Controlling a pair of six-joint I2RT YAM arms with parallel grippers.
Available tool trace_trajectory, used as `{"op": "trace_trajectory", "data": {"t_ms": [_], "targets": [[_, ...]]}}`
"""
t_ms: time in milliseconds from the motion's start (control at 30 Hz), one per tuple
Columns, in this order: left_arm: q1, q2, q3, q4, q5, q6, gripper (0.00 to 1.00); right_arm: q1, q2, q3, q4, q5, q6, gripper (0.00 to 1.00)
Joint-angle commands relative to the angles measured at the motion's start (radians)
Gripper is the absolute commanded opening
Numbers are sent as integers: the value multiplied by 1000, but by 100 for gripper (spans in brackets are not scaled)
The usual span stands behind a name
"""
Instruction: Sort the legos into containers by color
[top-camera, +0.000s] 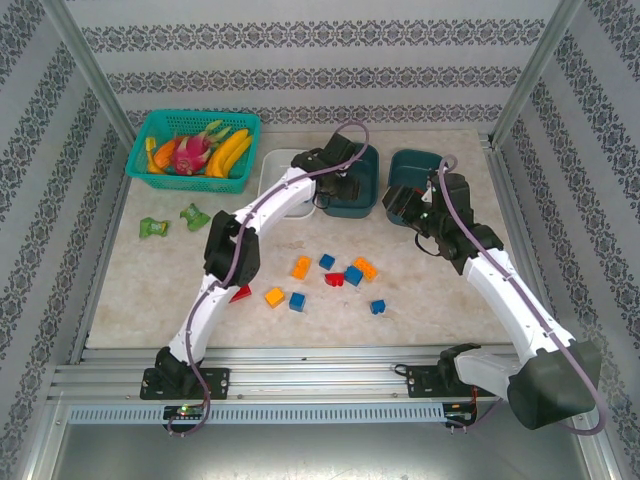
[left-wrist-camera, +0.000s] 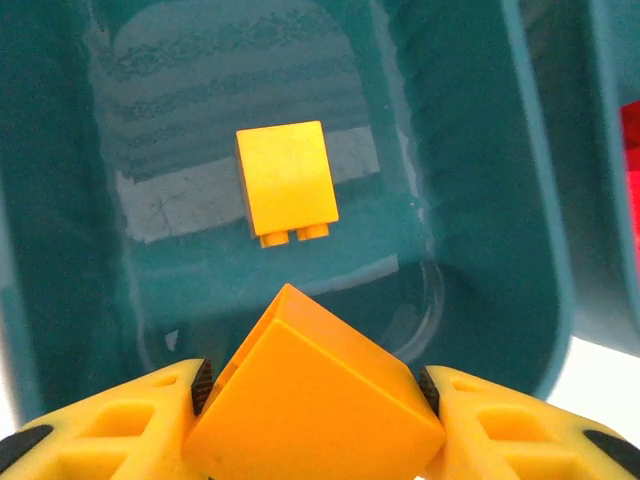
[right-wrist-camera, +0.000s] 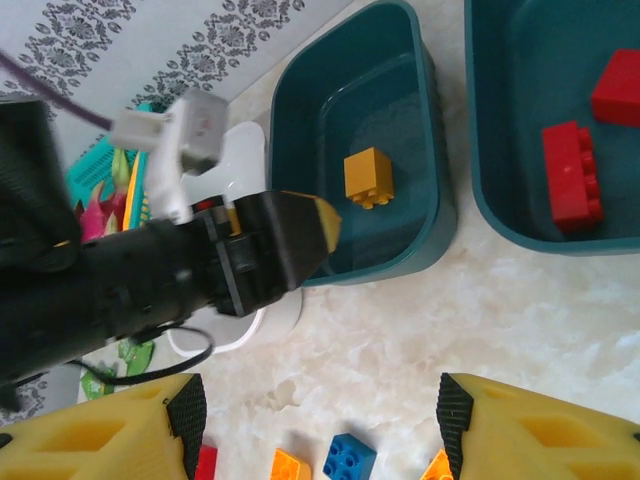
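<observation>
Marbled beige desk carries a turquoise basket far left, a white tub and two teal tubs along the back, two green wrappers left, loose legos mid-desk

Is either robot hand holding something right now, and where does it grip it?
The left hand pinches an orange lego by two opposite sides, above a teal tub. The right hand is open and holds nothing.
</observation>
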Motion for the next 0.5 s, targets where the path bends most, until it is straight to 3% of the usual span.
{"op": "trace_trajectory", "data": {"t_ms": [0, 300, 467], "targets": [[-6, 33, 53, -87, -9, 10, 47, -5, -30, -32, -7, -26, 23, 65], [-5, 39, 59, -93, 10, -16, 72, -8, -47, -60, -30, -30, -4, 65], [-1, -40, 73, -92, 20, -42, 77, -8, -53, -47, -60, -15, -48, 65]]}}
